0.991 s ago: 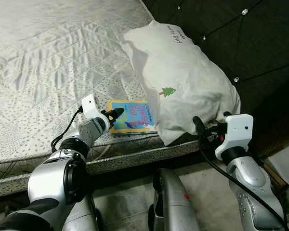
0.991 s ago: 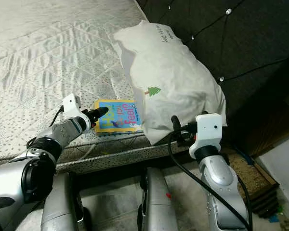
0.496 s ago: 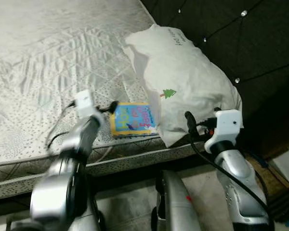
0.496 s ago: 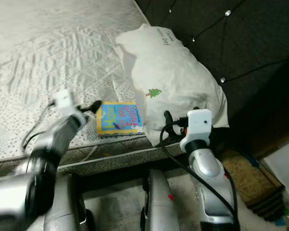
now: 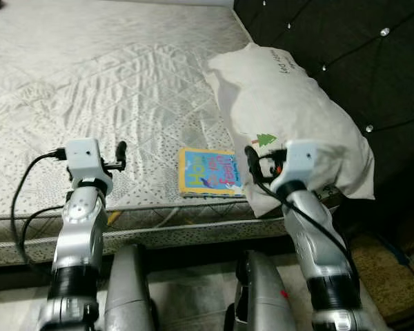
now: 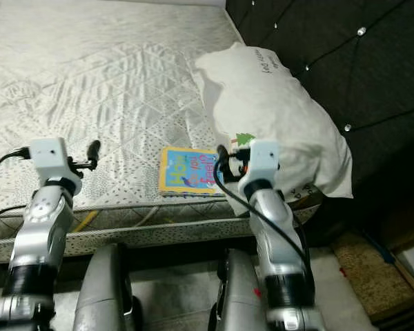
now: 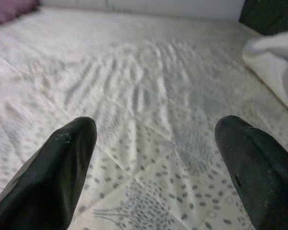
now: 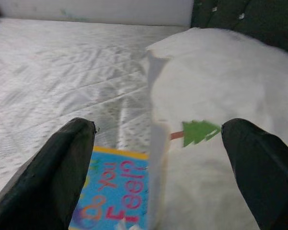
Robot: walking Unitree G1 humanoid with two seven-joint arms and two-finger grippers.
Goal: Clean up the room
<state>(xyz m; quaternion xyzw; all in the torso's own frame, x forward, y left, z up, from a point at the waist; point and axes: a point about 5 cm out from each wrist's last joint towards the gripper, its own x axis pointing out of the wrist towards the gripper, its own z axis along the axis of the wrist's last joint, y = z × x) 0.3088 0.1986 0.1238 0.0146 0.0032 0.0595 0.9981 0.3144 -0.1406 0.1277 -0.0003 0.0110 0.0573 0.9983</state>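
Right fingers [image 8: 72, 167] spread wide, empty, above the book [image 5: 209, 172] beside the pillow [image 5: 290, 117].

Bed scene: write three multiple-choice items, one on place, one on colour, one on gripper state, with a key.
1. Where does the book lie?
A. on the floor
B. on the mattress near its edge, beside the pillow
C. on top of the pillow

2. What colour is the small tree printed on the pillow?
A. green
B. red
C. blue

3. How is the right gripper?
A. shut on the book
B. shut on the pillow
C. open, holding nothing

Key: B, the book lies flat by the mattress edge; A, the tree print is green; C, the right wrist view shows its fingers spread apart.
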